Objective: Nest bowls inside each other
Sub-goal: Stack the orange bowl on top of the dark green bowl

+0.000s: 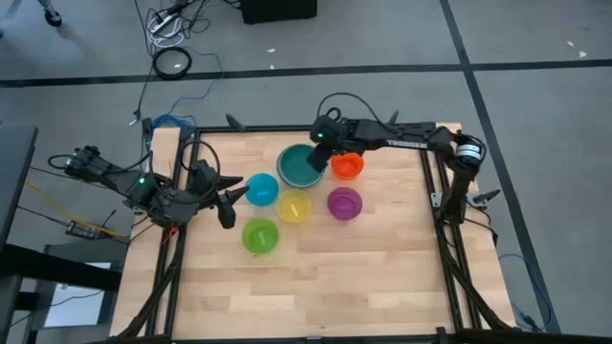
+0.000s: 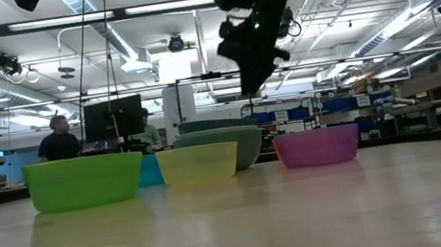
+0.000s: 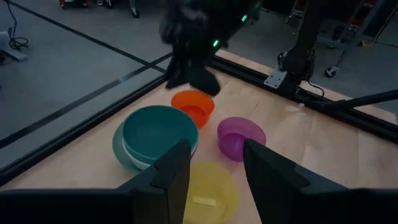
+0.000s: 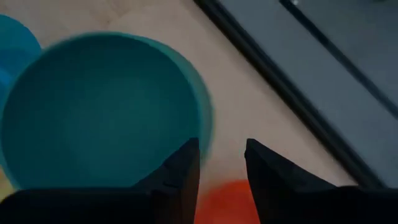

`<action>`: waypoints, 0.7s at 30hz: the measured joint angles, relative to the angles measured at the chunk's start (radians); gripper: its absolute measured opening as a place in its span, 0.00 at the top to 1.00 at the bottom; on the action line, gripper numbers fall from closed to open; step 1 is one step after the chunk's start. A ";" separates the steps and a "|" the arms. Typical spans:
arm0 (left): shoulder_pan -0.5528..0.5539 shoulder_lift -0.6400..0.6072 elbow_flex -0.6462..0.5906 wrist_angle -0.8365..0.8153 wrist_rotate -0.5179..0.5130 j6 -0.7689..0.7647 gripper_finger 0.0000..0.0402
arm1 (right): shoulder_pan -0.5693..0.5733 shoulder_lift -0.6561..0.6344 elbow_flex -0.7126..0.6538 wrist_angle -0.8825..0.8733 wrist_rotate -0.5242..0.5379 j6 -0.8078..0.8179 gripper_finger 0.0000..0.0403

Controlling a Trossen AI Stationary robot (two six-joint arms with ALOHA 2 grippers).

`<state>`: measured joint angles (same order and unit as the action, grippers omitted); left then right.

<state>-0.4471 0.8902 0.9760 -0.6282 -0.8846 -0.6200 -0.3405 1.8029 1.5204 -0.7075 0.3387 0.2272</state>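
A teal bowl point(image 1: 301, 165) sits nested in a larger sage-green bowl point(image 3: 119, 149) at the far middle of the table. Standing singly on the wood are an orange bowl point(image 1: 347, 167), a purple bowl point(image 1: 344, 203), a yellow bowl point(image 1: 294, 205), a blue bowl point(image 1: 262, 189) and a lime-green bowl point(image 1: 260, 235). My right gripper point(image 4: 222, 165) hangs open above the gap between the teal bowl point(image 4: 99, 112) and the orange bowl point(image 4: 227, 202), clear of both in the low view point(image 2: 253, 79). My left gripper point(image 3: 214, 168) waits open at the table's left, above and left of the yellow bowl point(image 3: 208, 193).
A black frame rail point(image 1: 382, 129) runs along the far edge just behind the teal and orange bowls. Bare wood point(image 1: 316, 287) fills the near half of the table. People sit at desks point(image 2: 61, 138) in the room beyond.
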 joint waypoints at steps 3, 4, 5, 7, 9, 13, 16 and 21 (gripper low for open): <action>0.000 0.000 0.000 -0.013 0.016 -0.016 0.61 | 0.000 -0.053 0.000 -0.103 0.012 -0.004 0.71; 0.000 0.000 0.000 -0.023 0.019 -0.020 0.61 | -0.001 -0.071 0.000 -0.148 0.010 -0.001 0.71; 0.000 0.000 0.000 -0.029 0.020 -0.030 0.61 | -0.001 -0.086 0.000 -0.198 0.006 0.006 0.71; 0.000 0.000 0.000 -0.049 0.022 -0.049 0.61 | -0.010 -0.103 0.002 -0.309 -0.034 0.032 0.71; 0.000 0.000 0.000 -0.058 0.023 -0.067 0.61 | -0.022 -0.105 -0.007 -0.396 -0.112 0.056 0.71; 0.000 0.000 0.000 -0.059 0.023 -0.071 0.61 | -0.034 -0.105 -0.074 -0.373 -0.236 0.060 0.71; 0.000 0.000 0.000 -0.057 0.023 -0.081 0.61 | -0.035 -0.104 -0.141 -0.272 -0.267 0.061 0.71; 0.000 0.000 0.000 -0.057 0.026 -0.092 0.61 | -0.039 -0.104 -0.225 -0.146 -0.317 0.062 0.70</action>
<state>-0.4473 0.8902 0.9760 -0.6849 -0.8589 -0.7116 -0.3794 1.6985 1.2957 -0.8530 0.0222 0.2890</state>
